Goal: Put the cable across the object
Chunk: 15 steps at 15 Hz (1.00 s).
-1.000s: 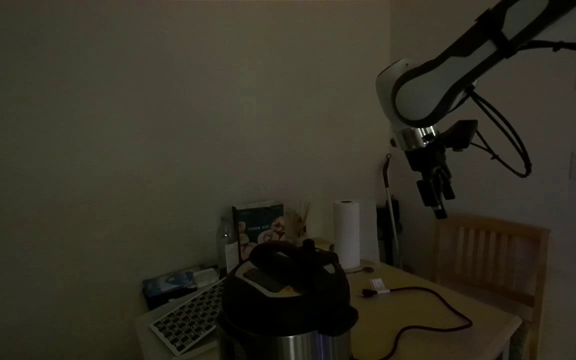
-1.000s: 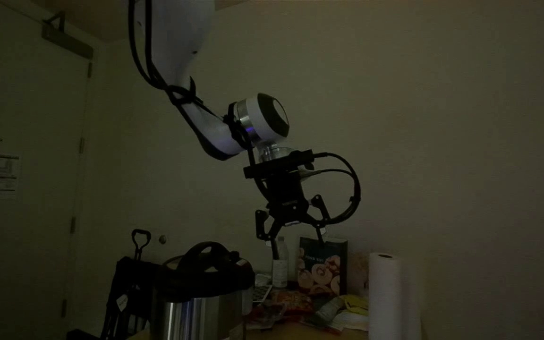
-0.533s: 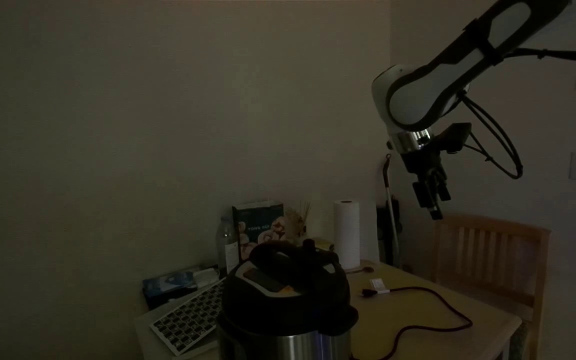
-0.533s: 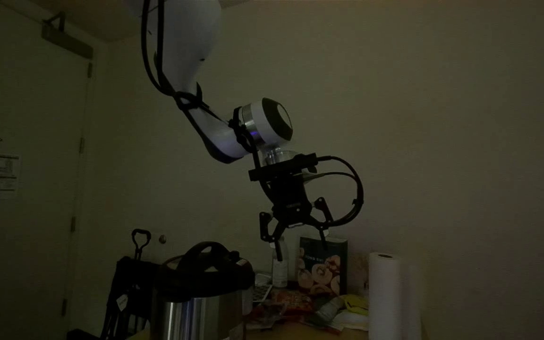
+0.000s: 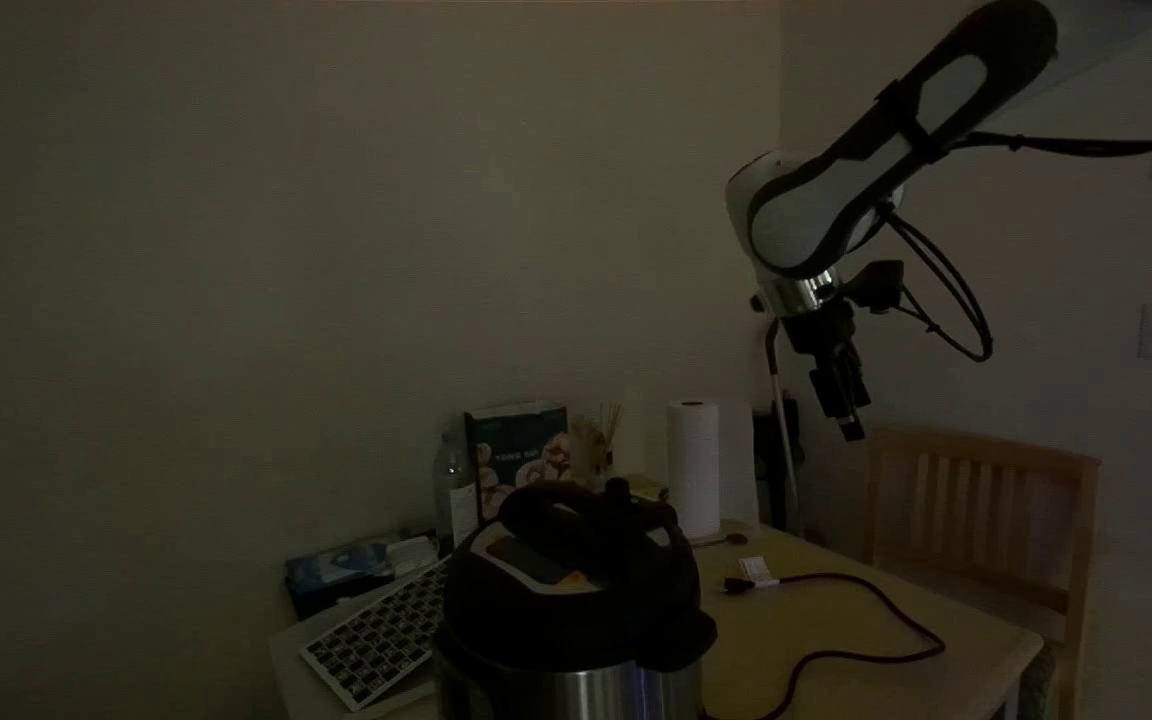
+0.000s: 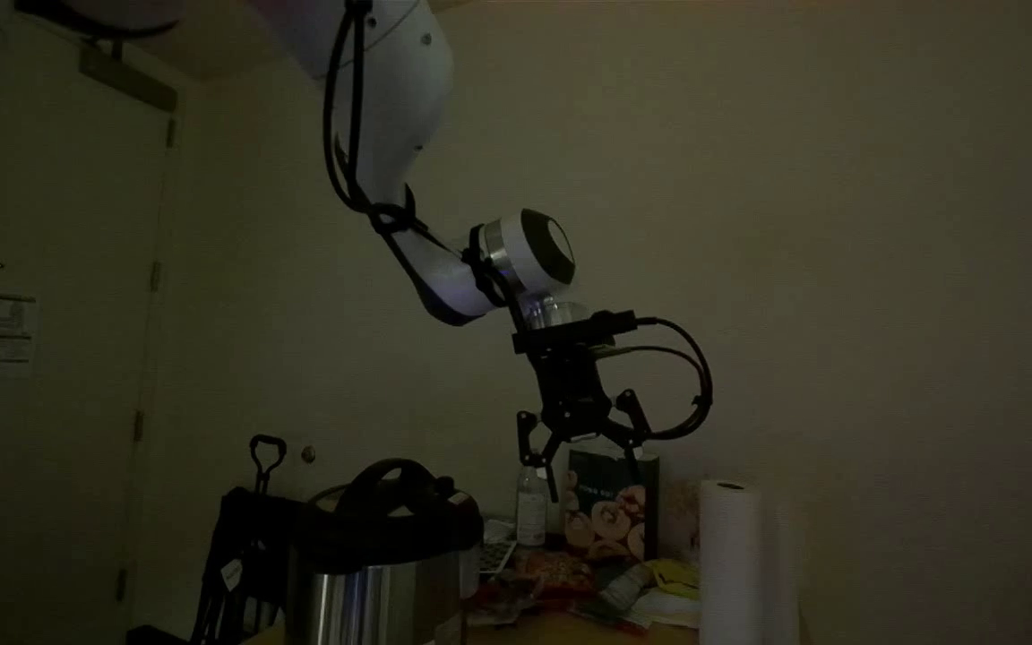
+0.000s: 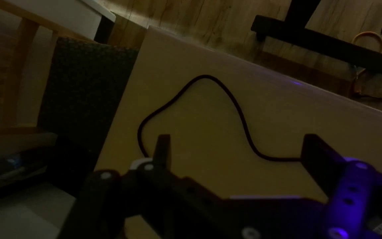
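Note:
The cable [image 5: 866, 658] is a thin black cord lying in loose curves on the table, its plug end with a white tag near the paper roll. In the wrist view the cable [image 7: 240, 113] curves across the tabletop, partly hidden behind both fingers. It does not show in an exterior view where the gripper [image 6: 595, 489] faces the camera. My gripper [image 5: 852, 415] is high above the table, its fingers wide apart and empty; the wrist view shows the open gripper [image 7: 238, 136] too. A black and steel pressure cooker [image 5: 576, 620] stands in front; I cannot tell which thing is the object.
The table [image 5: 786, 625] also holds a paper towel roll [image 5: 694, 470], a green box [image 5: 516, 455], a bottle [image 5: 452, 490] and a keyboard-like panel [image 5: 381, 630]. Bags [image 6: 561, 573] lie near the box. A wooden chair [image 5: 986, 453] stands at the table's end.
The arm and open gripper have moved left and slightly down in an exterior view, and right and down in an exterior view from elsewhere. The cable and the cooker have not moved.

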Tool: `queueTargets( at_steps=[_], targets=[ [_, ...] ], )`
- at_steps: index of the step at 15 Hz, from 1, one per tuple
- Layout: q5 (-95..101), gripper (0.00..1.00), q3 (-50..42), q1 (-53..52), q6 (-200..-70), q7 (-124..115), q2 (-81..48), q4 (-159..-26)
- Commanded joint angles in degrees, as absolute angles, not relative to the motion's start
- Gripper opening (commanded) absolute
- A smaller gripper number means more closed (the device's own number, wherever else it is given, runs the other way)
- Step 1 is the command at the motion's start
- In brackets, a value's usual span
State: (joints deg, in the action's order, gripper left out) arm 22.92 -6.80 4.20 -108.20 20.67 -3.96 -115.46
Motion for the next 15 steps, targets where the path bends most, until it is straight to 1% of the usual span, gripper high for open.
queueTargets(
  at_steps=[1, 5, 6, 8, 12, 15],
  targets=[
    [22.14, 1.00, -6.35, 5.62, -107.90, 26.64, -12.72, -107.22],
    [22.02, 1.00, -5.87, 6.40, -107.36, 28.43, -19.16, -102.22],
    [23.11, 1.00, -5.79, 5.69, -107.96, 25.42, -16.46, -105.07],
    [23.17, 1.00, -5.77, 5.93, -108.02, 25.58, -18.97, -103.35],
    [23.18, 1.00, -5.77, 6.00, -107.93, 25.68, -19.58, -102.50],
    [24.77, 1.00, -6.42, 6.32, -109.78, 25.24, -25.63, -97.75]
  ],
)
